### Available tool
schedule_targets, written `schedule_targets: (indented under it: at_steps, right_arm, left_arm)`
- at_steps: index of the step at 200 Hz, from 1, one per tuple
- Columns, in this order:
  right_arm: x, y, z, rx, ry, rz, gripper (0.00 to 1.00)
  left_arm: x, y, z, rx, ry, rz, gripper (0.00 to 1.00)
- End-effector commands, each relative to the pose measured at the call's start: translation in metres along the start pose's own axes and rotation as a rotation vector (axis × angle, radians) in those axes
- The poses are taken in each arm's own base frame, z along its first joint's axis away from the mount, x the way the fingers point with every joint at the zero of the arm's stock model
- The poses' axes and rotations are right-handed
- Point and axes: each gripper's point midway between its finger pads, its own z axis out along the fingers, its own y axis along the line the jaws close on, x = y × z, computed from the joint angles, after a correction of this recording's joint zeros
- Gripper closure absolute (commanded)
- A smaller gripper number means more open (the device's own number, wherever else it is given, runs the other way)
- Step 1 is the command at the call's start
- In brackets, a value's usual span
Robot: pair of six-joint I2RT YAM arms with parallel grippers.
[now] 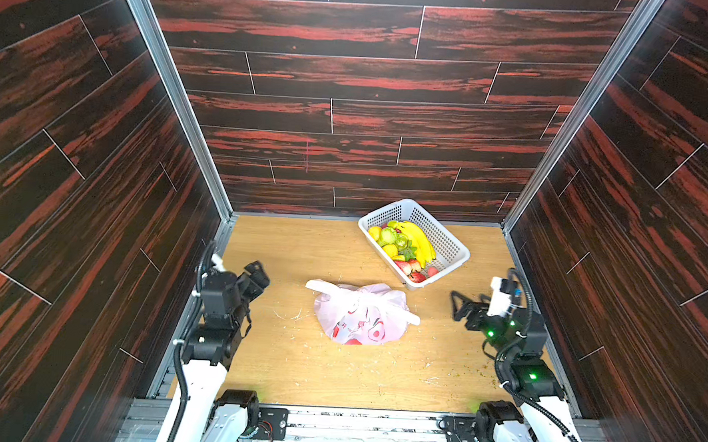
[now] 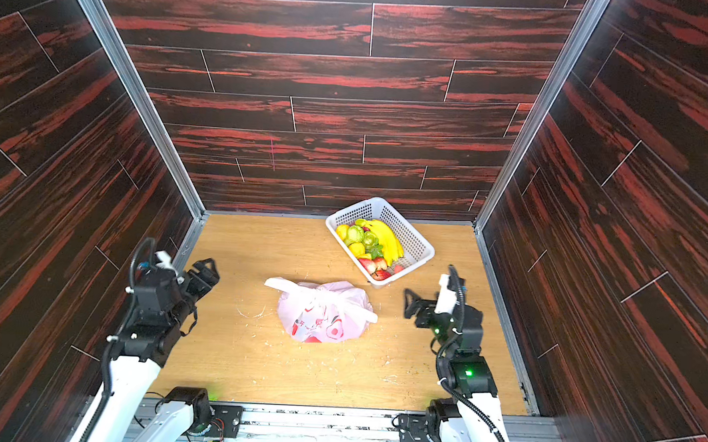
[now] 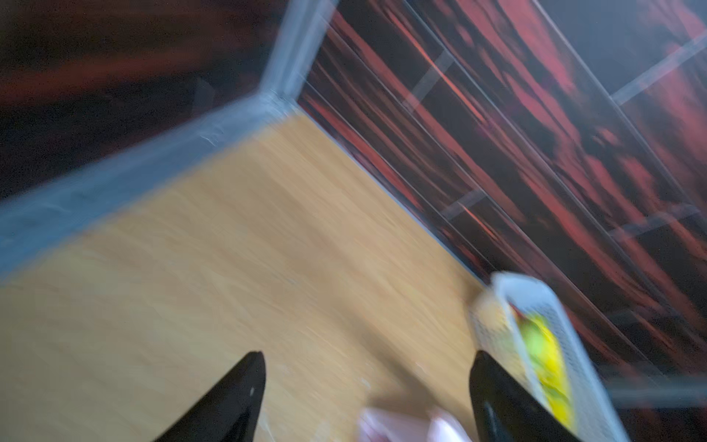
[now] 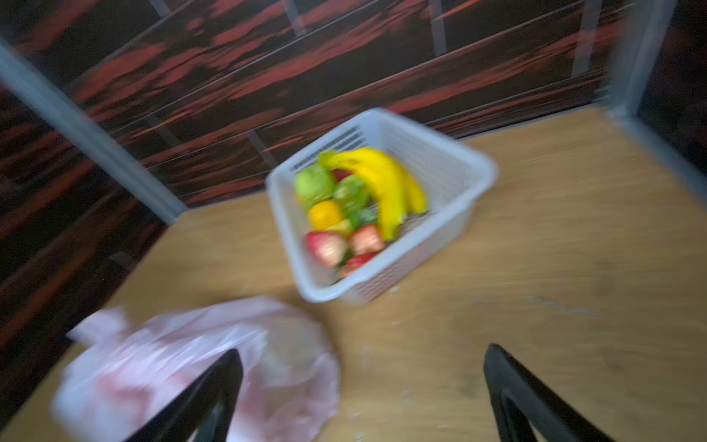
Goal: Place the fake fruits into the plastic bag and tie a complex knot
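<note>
Left gripper [image 3: 367, 356]: jaws wide, nothing between them. Right gripper [image 4: 362, 350]: jaws wide, nothing between them.

The plastic bag [image 1: 364, 314] lies on the table [image 1: 294, 372] between the two grippers, apart from both. It bulges, and its strap handles are crossed into the knot [image 1: 358, 297] on top. The fake fruits [image 1: 405, 245] in sight, among them bananas, strawberries and green and yellow pieces, sit in the white basket [image 1: 447, 243]. It stands beyond the bag, nearer the right gripper than the left.

Risks, as judged:
- Many fruits are outside a bag that looks tied, so the filling may fall short unless the bag is reopened
- Both strap ends stick out loose, and slippery film could let the knot work free if the bag is lifted
- A fingertip catching the thin film could tear it
- Both wrist views are blurred, so neither confirms how tight the knot is

Writing: none legible. The bag's red prints carry small marks too fine to read, and no brand shows on the basket or arms
</note>
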Motion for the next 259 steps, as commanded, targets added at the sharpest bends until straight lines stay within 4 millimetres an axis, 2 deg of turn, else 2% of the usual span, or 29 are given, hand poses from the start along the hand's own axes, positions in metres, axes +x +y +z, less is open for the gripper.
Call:
schedule_targets:
  at_steps: [1,27,45,67,91,113,140,165,182,208,221,242,259]
  right_arm:
    - [0.013,-0.058,0.003,0.267,-0.013,-0.049,0.01]
    - [0.03,-0.092,0.019,0.351,-0.035,-0.051,0.01]
    - [0.037,-0.095,0.037,0.303,-0.055,-0.041,0.01]
    - [0.039,-0.096,0.052,0.273,-0.108,-0.067,0.01]
    - [0.036,-0.099,0.062,0.26,-0.175,-0.097,0.01]
    - [0.028,-0.096,0.066,0.239,-0.234,-0.133,0.01]
    - [0.028,-0.098,0.075,0.248,-0.199,-0.145,0.01]
    - [0.032,-0.103,0.079,0.272,-0.15,-0.159,0.01]
    - [0.035,-0.105,0.072,0.292,-0.14,-0.161,0.01]
    - [0.039,-0.102,0.062,0.288,-0.136,-0.169,0.01]
    - [0.039,-0.101,0.061,0.284,-0.134,-0.177,0.01]
    - [0.039,-0.1,0.064,0.273,-0.125,-0.18,0.01]
    - [0.031,-0.095,0.068,0.24,-0.188,-0.204,0.01]
  left_arm:
    - [-0.011,0.045,0.002,-0.161,-0.206,0.059,0.14]
    - [-0.002,0.08,0.008,-0.263,-0.32,0.064,0.15]
    - [0.004,0.093,0.016,-0.336,-0.314,0.125,0.15]
    - [0.01,0.09,0.034,-0.343,-0.282,0.234,0.15]
    - [0.027,0.089,0.06,-0.326,-0.225,0.33,0.1]
    - [0.044,0.075,0.085,-0.23,-0.17,0.381,0.09]
    - [0.062,0.063,0.108,-0.156,-0.091,0.436,0.08]
    - [0.066,0.052,0.116,-0.108,-0.063,0.502,0.07]
    - [0.068,0.049,0.118,-0.076,-0.074,0.532,0.06]
    - [0.083,0.059,0.132,-0.054,-0.092,0.522,0.05]
    - [0.075,0.054,0.138,-0.037,-0.161,0.513,0.05]
    - [0.086,0.06,0.146,-0.091,-0.004,0.537,0.05]
    - [0.085,0.059,0.147,-0.08,-0.032,0.53,0.05]
